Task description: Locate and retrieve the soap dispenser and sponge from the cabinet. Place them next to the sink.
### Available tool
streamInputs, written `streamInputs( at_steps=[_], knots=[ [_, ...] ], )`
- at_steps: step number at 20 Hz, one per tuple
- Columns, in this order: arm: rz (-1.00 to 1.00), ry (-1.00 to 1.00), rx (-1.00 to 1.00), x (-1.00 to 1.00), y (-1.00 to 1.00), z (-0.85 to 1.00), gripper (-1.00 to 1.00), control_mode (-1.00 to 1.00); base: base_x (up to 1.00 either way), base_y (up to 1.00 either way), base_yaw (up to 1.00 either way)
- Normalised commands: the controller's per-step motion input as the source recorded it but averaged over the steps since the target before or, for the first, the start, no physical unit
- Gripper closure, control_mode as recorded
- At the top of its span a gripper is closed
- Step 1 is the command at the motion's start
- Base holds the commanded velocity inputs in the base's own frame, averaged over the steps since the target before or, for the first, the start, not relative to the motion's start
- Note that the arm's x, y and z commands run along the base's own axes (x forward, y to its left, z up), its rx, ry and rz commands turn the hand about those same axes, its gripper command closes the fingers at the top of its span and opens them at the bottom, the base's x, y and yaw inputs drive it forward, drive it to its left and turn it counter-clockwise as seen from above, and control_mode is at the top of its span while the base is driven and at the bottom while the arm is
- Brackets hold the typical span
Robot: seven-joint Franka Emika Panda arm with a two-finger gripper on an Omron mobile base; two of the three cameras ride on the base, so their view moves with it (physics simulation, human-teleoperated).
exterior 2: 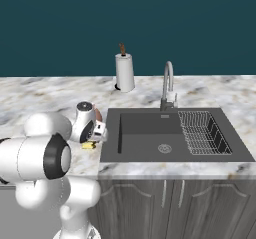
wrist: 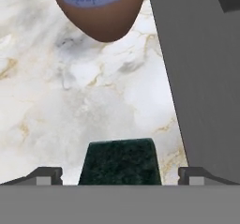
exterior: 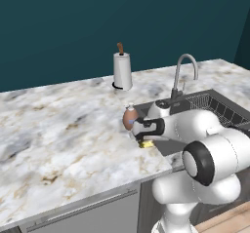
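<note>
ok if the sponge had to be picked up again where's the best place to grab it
Across its two long side edges, coming straight down from above. The sponge is tilted, not yet flat on the counter, green side up, already sitting between the open gripper, with the soap dispenser standing apart.

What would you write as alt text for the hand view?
The sponge, dark green top up, is tilted above the marble counter between the open gripper fingers. The soap dispenser stands beyond it, the sink rim alongside.
</note>
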Motion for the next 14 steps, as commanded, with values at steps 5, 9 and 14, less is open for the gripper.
streamInputs(
  at_steps=[5, 9, 14],
  knots=[
    [0.00, 0.05, 0.00, -0.47, 0.00, 0.03, -1.00, -1.00, 0.00, 0.00, 0.00],
    [0.01, 0.08, 0.00, -0.36, 0.00, 0.18, -1.00, -1.00, 0.00, 0.00, 0.00],
    [0.04, 0.07, -0.01, -0.43, 0.00, 0.60, -1.00, -1.00, 0.00, 0.00, 0.00]
  ],
)
